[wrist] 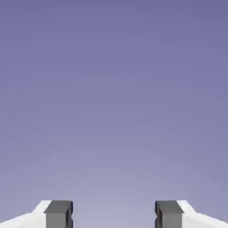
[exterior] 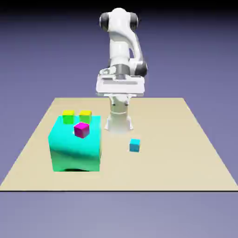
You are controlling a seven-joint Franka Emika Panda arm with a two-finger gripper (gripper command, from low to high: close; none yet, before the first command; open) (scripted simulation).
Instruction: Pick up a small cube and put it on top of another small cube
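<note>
- From what I see, nothing of the stacking is done: the small cube sits alone on the table, right of centre and nearer the front edge, touching no other cube.
- My gripper is released. In the hand view the two grey fingertips stand well apart with only blue-violet backdrop between them, so I am carrying nothing.
- In the exterior view the hand hangs high near the table's far edge, well apart from every cube. I judge the whole job is left: descend, grasp, lift, place.
- The small cube is plain cyan-blue, sharp-edged and flat-faced, with a matte, untextured surface.
- The large turquoise block stands near the table's left edge, glossy with soft shading bands on its front face.
- A magenta cube rests on that block's top, towards its front.
- Two more small cubes, a yellow cube and a green cube, show at the block's far edge. I cannot tell whether they sit on it or behind it.
- The table is a flat, pale tan slab, smooth and unmarked.
</note>
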